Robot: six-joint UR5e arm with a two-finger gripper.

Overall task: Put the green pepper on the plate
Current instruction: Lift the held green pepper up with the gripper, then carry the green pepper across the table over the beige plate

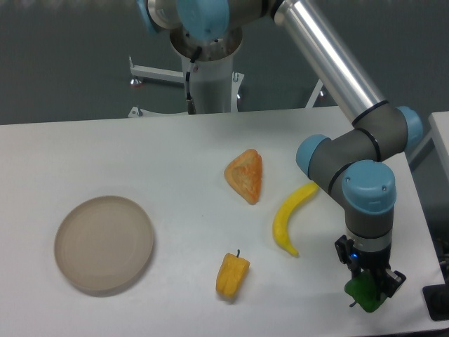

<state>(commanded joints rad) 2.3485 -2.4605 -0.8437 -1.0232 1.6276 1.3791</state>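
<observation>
The green pepper [363, 293] is at the front right of the table, mostly hidden between my gripper's fingers. My gripper [370, 288] points down over it and looks shut on it. Whether the pepper rests on the table or is lifted, I cannot tell. The beige plate [104, 243] lies empty at the front left, far from the gripper.
A yellow banana [291, 219] lies just left of the gripper. A yellow-orange pepper [232, 274] sits at the front middle. An orange wedge-shaped toy food [245, 175] lies in the middle. The table's right edge [429, 232] is close to the gripper.
</observation>
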